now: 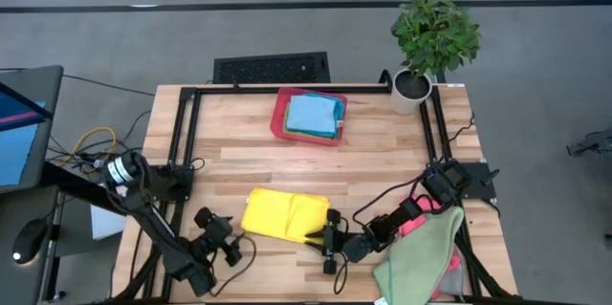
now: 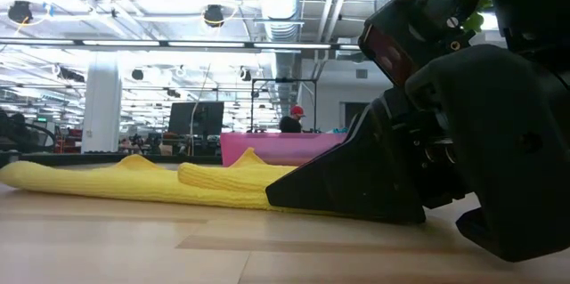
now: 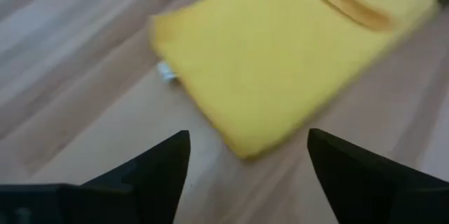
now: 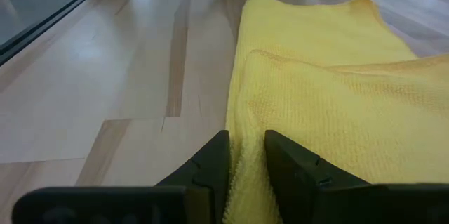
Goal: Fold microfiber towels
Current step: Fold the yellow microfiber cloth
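The yellow towel [image 1: 284, 215] lies partly folded on the wooden desk [image 1: 239, 152], near the front edge and between the two arms. A second layer of the cloth is doubled over on the side nearer the right arm, forming a raised ridge visible in the low view [image 2: 178, 182].

The right hand [image 1: 323, 231] is at the front right corner of the yellow towel, low on the desk. In the right wrist view its fingers [image 4: 210, 161] stand nearly together, with the towel edge [image 4: 323, 90] pinched in the narrow gap between them.

The left hand [image 1: 229, 236] is just beside the towel's front left corner, not touching it. Its fingers [image 3: 158, 164] are spread wide and hold nothing; the towel corner [image 3: 266, 76] shows beyond them.

At the back of the desk, a red tray [image 1: 279, 119] holds a stack of folded towels, light blue [image 1: 314, 114] on top. A green towel [image 1: 421, 252] and a pink towel [image 1: 413, 221] lie heaped at the front right corner. A potted plant [image 1: 430, 42] stands at the back right corner.
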Robot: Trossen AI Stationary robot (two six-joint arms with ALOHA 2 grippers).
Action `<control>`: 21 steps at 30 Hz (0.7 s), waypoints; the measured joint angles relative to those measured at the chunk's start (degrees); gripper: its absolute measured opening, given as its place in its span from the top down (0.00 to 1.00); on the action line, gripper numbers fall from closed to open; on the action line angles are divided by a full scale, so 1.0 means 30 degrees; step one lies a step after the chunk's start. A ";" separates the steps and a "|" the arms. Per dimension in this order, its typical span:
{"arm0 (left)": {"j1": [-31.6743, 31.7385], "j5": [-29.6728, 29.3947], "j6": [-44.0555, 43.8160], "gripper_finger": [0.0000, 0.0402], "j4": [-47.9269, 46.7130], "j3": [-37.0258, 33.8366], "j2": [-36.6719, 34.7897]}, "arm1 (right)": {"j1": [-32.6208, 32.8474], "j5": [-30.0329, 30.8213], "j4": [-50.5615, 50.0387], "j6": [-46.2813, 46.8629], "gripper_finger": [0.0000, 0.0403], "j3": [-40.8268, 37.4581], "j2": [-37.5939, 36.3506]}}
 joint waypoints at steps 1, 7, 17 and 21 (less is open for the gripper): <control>0.0023 -0.0101 -0.1386 0.28 -0.0245 -0.0090 -0.0107 | 0.0000 0.0000 -0.0004 0.0000 0.71 0.0000 -0.0002; -0.0086 0.0604 -0.6758 0.27 0.2191 -0.0804 0.1123 | 0.0000 -0.0007 -0.0004 -0.0015 0.71 0.0000 -0.0010; -0.0070 -0.0195 -0.8797 0.27 0.1696 -0.0729 0.2949 | 0.0000 -0.0109 -0.0026 -0.0004 0.71 0.0000 -0.0024; 0.0101 -0.0384 -0.8796 0.27 0.1866 -0.0745 0.3001 | 0.0000 -0.0146 -0.0034 0.0080 0.71 0.0000 -0.0031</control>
